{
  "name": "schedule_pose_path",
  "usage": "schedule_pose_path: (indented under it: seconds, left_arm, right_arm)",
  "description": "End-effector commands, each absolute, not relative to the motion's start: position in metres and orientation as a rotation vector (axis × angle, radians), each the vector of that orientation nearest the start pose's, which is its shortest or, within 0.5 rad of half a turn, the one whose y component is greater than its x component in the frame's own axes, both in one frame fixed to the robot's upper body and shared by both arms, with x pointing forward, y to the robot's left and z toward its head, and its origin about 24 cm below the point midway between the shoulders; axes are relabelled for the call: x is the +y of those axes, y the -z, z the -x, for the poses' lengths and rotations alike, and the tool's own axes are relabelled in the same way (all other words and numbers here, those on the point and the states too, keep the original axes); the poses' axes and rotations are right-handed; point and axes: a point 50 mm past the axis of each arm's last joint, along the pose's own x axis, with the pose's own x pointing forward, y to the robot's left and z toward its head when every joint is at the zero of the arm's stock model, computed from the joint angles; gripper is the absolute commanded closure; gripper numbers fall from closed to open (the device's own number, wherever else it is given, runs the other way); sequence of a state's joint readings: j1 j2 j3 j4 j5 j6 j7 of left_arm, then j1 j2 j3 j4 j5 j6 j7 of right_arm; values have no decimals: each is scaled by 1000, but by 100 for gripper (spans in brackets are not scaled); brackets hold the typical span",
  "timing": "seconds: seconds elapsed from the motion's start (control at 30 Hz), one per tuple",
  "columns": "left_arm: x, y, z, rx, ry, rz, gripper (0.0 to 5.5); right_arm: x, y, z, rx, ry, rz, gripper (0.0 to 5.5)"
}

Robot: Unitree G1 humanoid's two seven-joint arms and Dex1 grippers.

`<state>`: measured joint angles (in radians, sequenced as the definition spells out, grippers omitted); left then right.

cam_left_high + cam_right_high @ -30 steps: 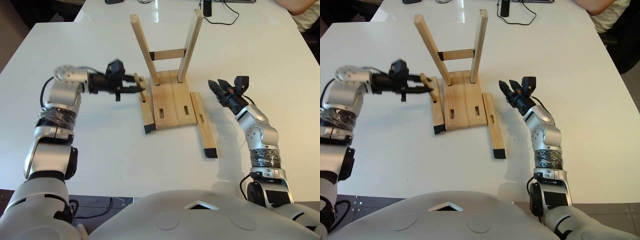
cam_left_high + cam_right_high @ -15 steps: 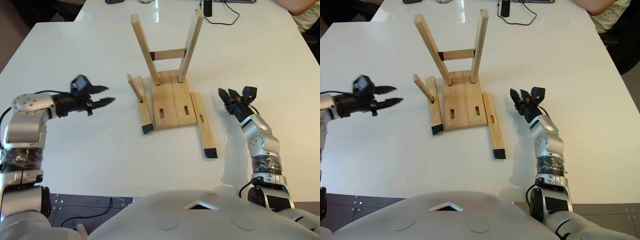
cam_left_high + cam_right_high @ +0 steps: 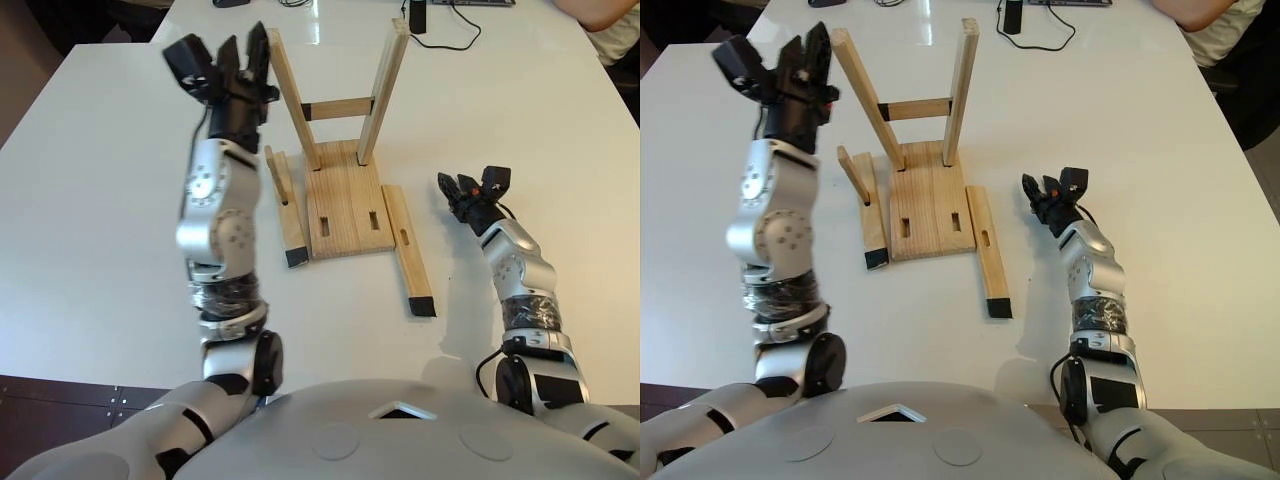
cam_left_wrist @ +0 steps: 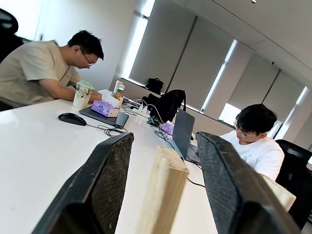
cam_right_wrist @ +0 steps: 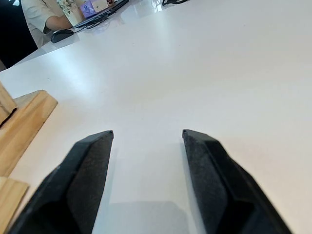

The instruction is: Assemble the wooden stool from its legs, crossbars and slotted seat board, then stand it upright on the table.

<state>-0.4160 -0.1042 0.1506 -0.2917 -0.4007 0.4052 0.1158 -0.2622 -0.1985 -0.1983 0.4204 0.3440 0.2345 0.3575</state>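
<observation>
The slotted seat board (image 3: 345, 205) lies flat on the white table. Two legs (image 3: 380, 90) stand up from its far end, joined by a crossbar (image 3: 335, 108). My left gripper (image 3: 243, 48) is raised beside the top of the left upright leg (image 3: 285, 90), fingers (image 4: 105, 185) open with the leg's end (image 4: 163, 190) just to their right, untouched. A loose leg (image 3: 292, 225) with a short crossbar (image 3: 275, 175) stuck in it lies left of the board. Another loose leg (image 3: 408, 250) lies right of it. My right gripper (image 3: 455, 183) rests open low over the table, right of that leg.
A dark device with a cable (image 3: 430, 25) lies at the far side of the table. The board's corner (image 5: 24, 117) shows beside the right gripper (image 5: 146, 131). Bare table (image 3: 110, 200) stretches to the left and right (image 3: 570, 150) of the stool parts.
My left gripper left the short crossbar on the loose leg, drew back to the left, then swung up to the top of the left upright leg. The right gripper pulled back slightly.
</observation>
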Motion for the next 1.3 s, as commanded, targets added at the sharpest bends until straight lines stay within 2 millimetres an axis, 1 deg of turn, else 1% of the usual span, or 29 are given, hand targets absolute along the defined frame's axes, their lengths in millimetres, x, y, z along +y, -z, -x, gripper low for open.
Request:
schedule_pose_path:
  seconds: [0.03, 0.13, 0.3, 0.37, 0.53, 0.6, 0.63, 0.8, 0.9, 0.97, 1.0, 1.07, 1.13, 1.3]
  left_arm:
    - [136, -166, -305, -217, -8, 438, 312]
    - [137, -167, -305, -224, -9, 419, 312]
    - [134, -164, -305, -209, 9, 398, 312]
    - [131, -154, -307, -141, 14, 405, 312]
    - [133, -108, -308, 121, -48, 372, 312]
    - [135, -99, -306, 159, -65, 380, 312]
    - [135, -99, -306, 155, -63, 390, 312]
    - [130, -115, -307, 65, -27, 410, 312]
    - [141, -139, -304, -144, -111, 290, 312]
    - [145, -158, -294, -292, -147, 208, 312]
    - [146, -161, -289, -320, -155, 201, 312]
    - [144, -160, -282, -316, -156, 206, 312]
    - [139, -155, -279, -287, -126, 219, 312]
    - [134, -150, -286, -224, -102, 275, 312]
  right_arm:
    - [-207, 1, -286, 330, -145, -289, 286]
    - [-208, 6, -281, 337, -130, -291, 286]
    - [-207, 6, -282, 335, -128, -293, 286]
    - [-205, 5, -283, 335, -135, -293, 286]
    - [-206, 8, -281, 348, -136, -290, 286]
    - [-206, 9, -281, 352, -138, -287, 286]
    - [-206, 9, -281, 352, -139, -287, 286]
    - [-206, 8, -282, 349, -136, -288, 286]
    - [-206, 7, -283, 346, -136, -287, 286]
    - [-206, 7, -283, 345, -136, -287, 286]
    - [-206, 7, -282, 346, -136, -287, 286]
    - [-207, 9, -281, 350, -133, -287, 286]
    - [-206, 11, -280, 354, -131, -289, 286]
    - [-202, 12, -280, 356, -142, -291, 286]
